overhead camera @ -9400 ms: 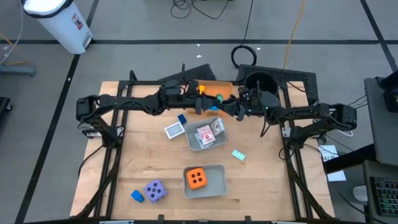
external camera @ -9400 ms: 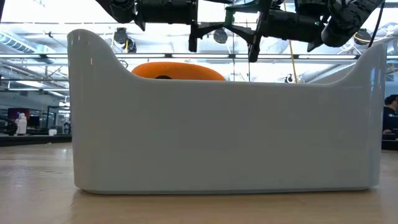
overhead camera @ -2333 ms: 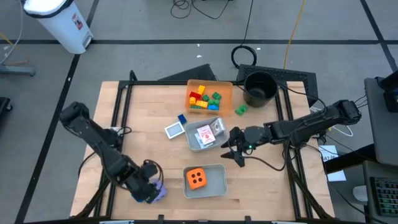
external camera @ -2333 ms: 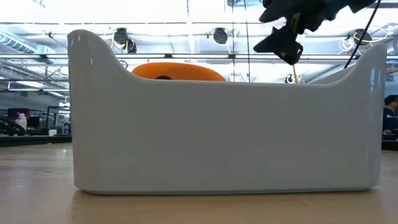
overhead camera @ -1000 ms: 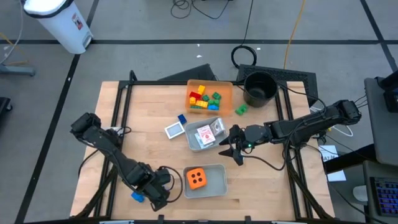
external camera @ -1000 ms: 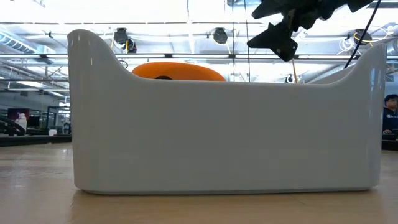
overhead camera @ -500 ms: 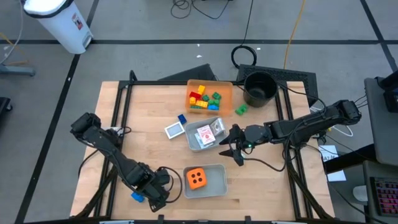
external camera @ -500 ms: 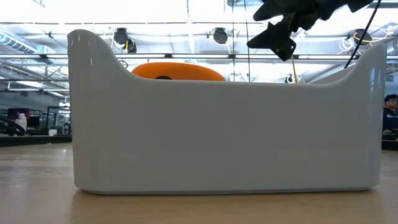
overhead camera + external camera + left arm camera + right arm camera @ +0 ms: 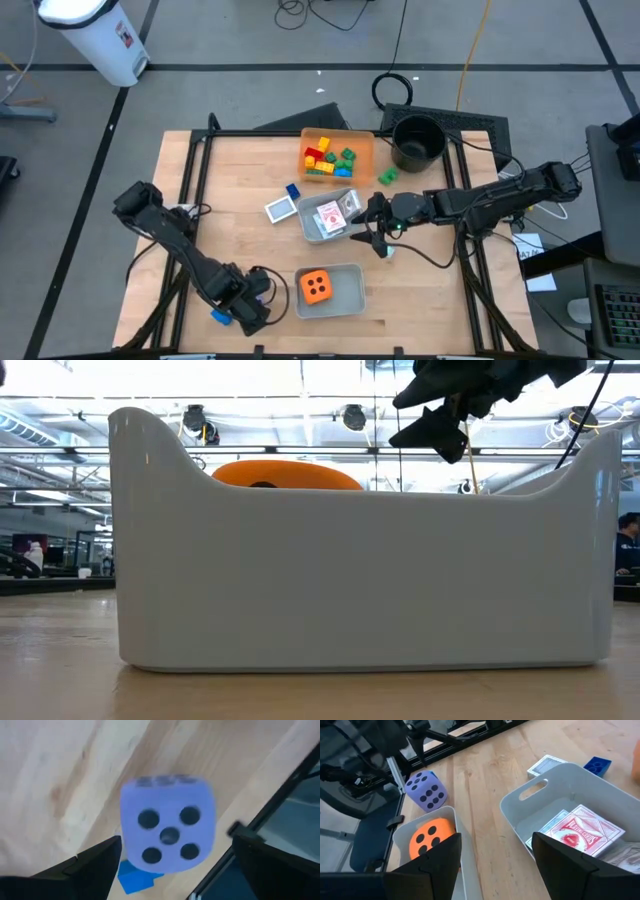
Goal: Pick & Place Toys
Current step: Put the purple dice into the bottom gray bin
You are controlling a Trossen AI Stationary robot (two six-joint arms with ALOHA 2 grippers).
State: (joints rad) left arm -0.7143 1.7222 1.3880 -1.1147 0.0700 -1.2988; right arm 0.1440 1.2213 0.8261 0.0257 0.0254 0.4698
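Fingers (image 9: 95, 870) of left gripper (image 9: 175, 865) spread wide above purple die (image 9: 167, 830), resting on surface (image 9: 60, 770) at lower left of high view. Judged approach step; next, lowering and closing on die. Right gripper (image 9: 375, 235) parted, empty.

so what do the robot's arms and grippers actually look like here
Both arms are dark, near-black jointed links with bulkier round joints. The left gripper and right gripper each end in two flat, dark, wedge-shaped fingers. A thin black cable loops loosely beside the right arm. No markings can be made out.
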